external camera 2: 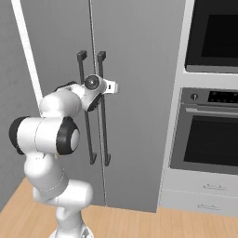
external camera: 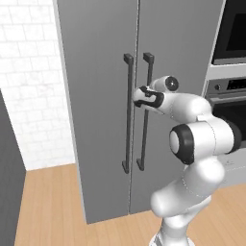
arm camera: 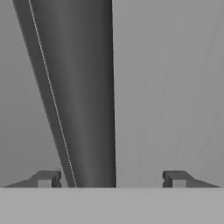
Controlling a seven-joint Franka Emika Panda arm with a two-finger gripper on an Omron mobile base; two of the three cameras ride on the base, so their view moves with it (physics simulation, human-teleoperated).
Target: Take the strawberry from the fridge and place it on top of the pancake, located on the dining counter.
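Fridge (external camera: 96, 96) stands shut, both grey doors closed, floor to top of view. Two dark bar handles run upright either side of the door seam. Gripper (arm camera: 109, 178) is up at the right-door handle (arm camera: 87, 96), fingers spread wide; the bar sits between the fingertips (arm camera: 46, 178), closer to one of them, neither tip touching it. From the base cameras the gripper (external camera: 139, 96) is level with the upper part of the handles. Wall oven (external camera 2: 209, 130) beside the fridge's right edge. Wooden floor (external camera: 48, 202) below.
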